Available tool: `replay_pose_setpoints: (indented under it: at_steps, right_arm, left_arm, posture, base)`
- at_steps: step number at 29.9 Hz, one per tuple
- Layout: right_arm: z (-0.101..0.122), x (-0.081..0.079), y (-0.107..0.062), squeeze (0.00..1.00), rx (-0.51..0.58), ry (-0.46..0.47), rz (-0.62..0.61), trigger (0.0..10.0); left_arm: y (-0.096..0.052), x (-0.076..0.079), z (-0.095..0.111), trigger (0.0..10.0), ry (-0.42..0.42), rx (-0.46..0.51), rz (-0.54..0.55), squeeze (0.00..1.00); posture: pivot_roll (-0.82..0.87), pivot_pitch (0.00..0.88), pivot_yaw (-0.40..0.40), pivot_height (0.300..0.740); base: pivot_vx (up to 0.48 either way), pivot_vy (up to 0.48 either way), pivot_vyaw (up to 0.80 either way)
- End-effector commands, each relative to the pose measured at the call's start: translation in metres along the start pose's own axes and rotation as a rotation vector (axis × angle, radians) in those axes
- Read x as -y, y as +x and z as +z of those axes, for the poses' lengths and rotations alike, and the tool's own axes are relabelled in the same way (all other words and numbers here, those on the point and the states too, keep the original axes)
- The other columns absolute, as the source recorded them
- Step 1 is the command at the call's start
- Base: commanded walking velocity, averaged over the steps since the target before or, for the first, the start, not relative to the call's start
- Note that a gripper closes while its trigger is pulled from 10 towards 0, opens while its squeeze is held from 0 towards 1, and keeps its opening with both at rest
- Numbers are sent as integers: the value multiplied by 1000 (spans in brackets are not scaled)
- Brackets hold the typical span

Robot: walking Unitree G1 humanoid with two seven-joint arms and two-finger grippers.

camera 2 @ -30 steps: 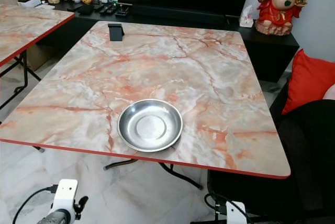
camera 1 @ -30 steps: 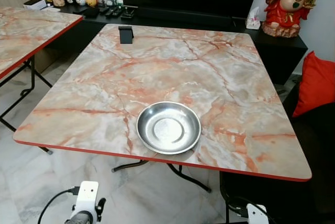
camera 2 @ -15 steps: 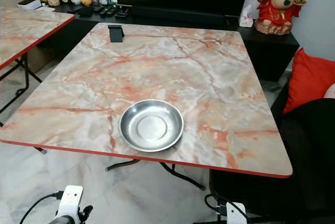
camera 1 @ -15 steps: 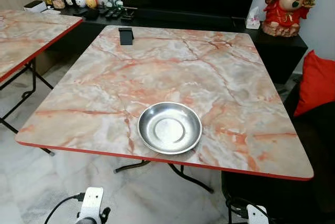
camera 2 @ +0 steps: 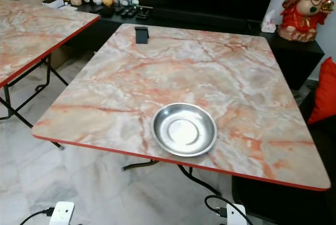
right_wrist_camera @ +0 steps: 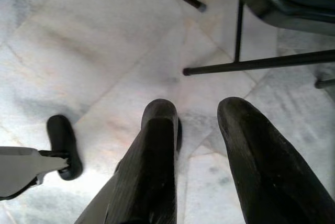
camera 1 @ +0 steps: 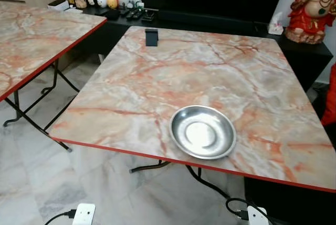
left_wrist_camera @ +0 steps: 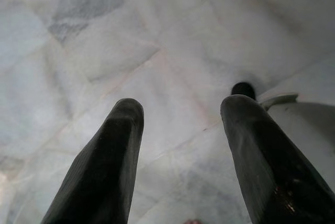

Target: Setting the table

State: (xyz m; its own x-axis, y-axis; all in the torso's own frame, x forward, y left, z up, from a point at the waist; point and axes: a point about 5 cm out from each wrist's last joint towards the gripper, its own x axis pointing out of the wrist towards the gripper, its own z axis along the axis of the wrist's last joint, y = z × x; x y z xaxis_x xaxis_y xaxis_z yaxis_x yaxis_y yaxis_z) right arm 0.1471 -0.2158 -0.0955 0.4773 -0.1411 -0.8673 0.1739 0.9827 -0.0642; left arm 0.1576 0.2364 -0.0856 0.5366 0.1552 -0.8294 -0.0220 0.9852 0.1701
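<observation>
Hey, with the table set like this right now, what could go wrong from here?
The steel bowl sits close to the near red edge of the marble-pattern table; a bump from the robot's body or a rising arm might knock it off. Both claws, left and right, hang open and low over the floor, so moving them forward could catch the table's edge.

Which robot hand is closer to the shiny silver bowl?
The right one, I think. The bowl sits near the table's front edge. The right gripper hangs low, just right of it; the left gripper hangs farther off to its left.
</observation>
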Motion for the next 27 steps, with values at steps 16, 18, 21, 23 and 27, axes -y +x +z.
replay_pose_setpoints:
  at_steps: [16, 18, 21, 23, 27]
  right_arm:
    - [1, 2, 0, 0, -1, 14, -3, 10000]
    - [1, 2, 0, 0, 0, 14, -2, 10000]
    - [1, 1, 0, 0, 0, 17, 0, 10000]
    - [1, 1, 0, 0, 0, 18, 0, 10000]
    - [1, 1, 0, 0, 1, 21, -3, 10000]
  left_arm:
    - [-1, -12, -2, 10000, -5, -17, 14, 0]
    - [-1, -11, -2, 10000, -5, -18, 14, 0]
    - [0, -6, 0, 10000, -5, -14, 8, 0]
    - [1, -2, 5, 10000, -5, -8, 5, 0]
    - [2, 2, 9, 10000, -5, -2, 0, 0]
  posture:
    - [31, 0, -16, 740]
    - [33, 0, -16, 740]
    - [34, 0, -15, 740]
    - [34, 0, -15, 740]
    - [30, 0, -14, 740]
  base:
    - [0, 426, 0]
    - [0, 426, 0]
    - [0, 425, 0]
    - [0, 424, 0]
    - [0, 421, 0]
